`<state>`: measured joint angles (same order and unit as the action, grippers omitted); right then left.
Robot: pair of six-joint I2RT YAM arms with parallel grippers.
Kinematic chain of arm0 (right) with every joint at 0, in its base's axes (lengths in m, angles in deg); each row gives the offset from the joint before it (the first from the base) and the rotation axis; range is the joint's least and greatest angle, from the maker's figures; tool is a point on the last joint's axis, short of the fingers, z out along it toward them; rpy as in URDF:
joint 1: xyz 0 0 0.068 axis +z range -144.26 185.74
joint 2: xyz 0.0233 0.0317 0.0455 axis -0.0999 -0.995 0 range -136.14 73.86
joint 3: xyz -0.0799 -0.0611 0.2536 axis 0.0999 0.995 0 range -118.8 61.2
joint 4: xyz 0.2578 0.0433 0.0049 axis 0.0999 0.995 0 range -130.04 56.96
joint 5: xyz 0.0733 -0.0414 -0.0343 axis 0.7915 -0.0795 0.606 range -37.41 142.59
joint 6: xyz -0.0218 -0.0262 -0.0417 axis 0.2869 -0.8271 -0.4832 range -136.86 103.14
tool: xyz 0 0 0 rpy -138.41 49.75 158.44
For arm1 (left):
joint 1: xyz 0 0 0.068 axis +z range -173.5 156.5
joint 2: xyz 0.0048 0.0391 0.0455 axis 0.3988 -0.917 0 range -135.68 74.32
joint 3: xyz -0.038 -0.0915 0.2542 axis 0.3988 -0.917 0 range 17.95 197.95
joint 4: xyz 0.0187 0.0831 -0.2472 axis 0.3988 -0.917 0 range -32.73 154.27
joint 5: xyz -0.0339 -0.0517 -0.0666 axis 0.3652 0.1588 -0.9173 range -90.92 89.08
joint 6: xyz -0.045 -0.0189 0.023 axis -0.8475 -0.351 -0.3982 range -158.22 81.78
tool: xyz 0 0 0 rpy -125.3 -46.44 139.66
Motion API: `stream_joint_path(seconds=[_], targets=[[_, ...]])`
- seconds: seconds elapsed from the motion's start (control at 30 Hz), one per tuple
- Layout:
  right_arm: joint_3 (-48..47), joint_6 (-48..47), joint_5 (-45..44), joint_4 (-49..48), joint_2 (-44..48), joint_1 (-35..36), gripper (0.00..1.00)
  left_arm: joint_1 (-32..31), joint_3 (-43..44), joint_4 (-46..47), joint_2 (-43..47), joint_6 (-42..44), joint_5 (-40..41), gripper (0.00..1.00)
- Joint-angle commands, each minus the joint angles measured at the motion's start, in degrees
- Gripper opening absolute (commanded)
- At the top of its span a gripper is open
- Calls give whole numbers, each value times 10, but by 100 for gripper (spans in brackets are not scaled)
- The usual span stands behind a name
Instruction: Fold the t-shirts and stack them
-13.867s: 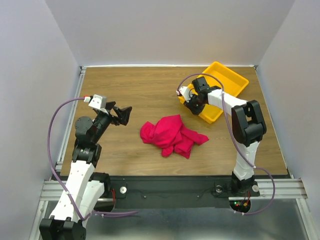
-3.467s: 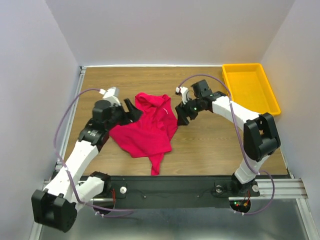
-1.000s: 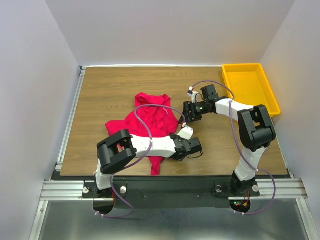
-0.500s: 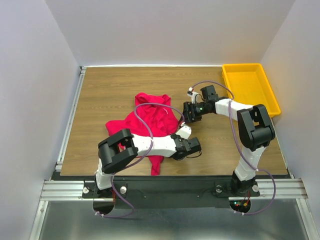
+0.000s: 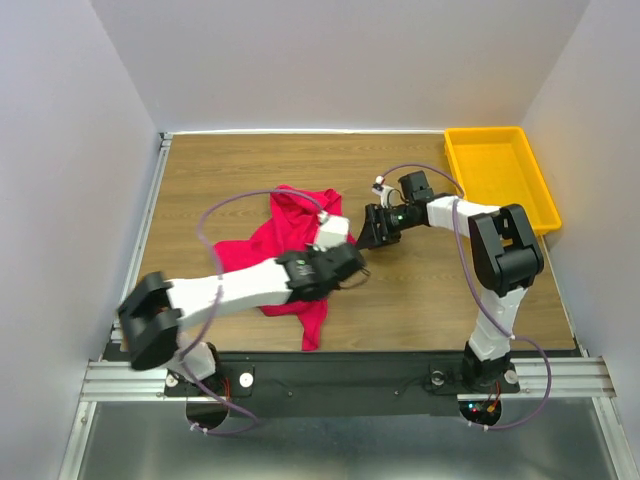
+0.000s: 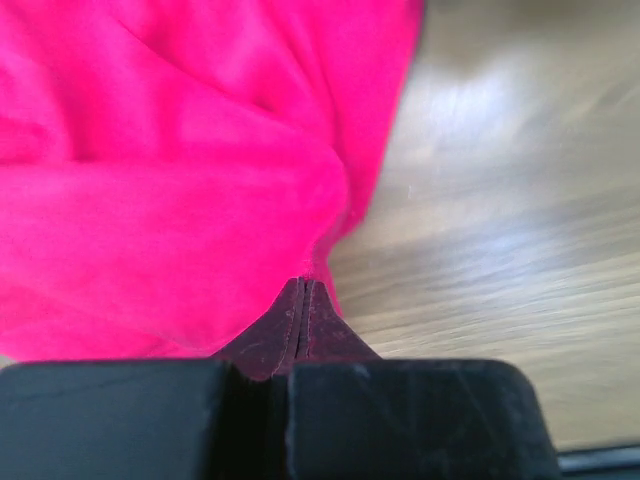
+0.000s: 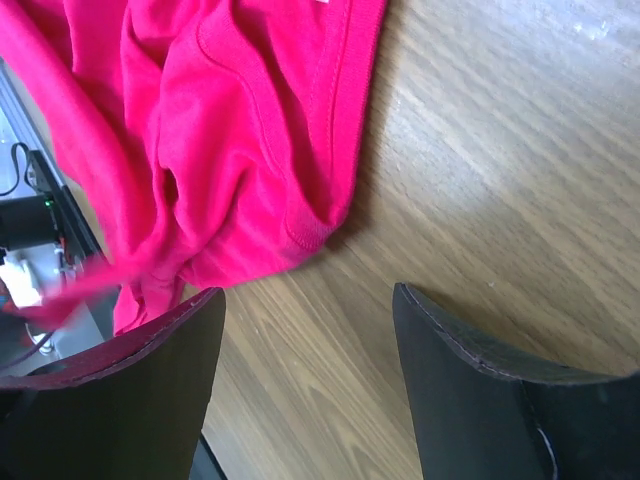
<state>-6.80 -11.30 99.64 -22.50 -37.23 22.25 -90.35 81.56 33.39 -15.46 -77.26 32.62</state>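
The crimson-pink t-shirt (image 5: 293,216) lies crumpled in the middle of the wooden table, with a tail hanging toward the near edge. My left gripper (image 5: 349,264) sits at the shirt's right edge. In the left wrist view its jaws (image 6: 303,284) are pressed together, and the t-shirt (image 6: 180,180) gathers into a pinch right at the tips. My right gripper (image 5: 368,232) hovers just right of the shirt, open. In the right wrist view it (image 7: 308,292) stands wide over bare wood, with a hemmed edge of the t-shirt (image 7: 225,150) just beyond the fingers.
An empty yellow tray (image 5: 497,176) stands at the back right corner. The left arm reaches low across the front of the table from the left. White walls close in the left, back and right sides.
My left gripper has moved down and right from bare wood to the shirt's right edge and has shut there; the left arm swung out to the left. The right gripper has hardly moved.
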Motion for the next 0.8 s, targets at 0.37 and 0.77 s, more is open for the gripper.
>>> stream_joint_path(seconds=[0.37, 0.77], targets=[[-91, 45, 9, -13, -61, 32, 68, 275, -134, 108, 280, 78, -174, 0], [-61, 29, -99, 6, -31, 42, 0, 514, -106, 132, 351, 113, -178, 0]])
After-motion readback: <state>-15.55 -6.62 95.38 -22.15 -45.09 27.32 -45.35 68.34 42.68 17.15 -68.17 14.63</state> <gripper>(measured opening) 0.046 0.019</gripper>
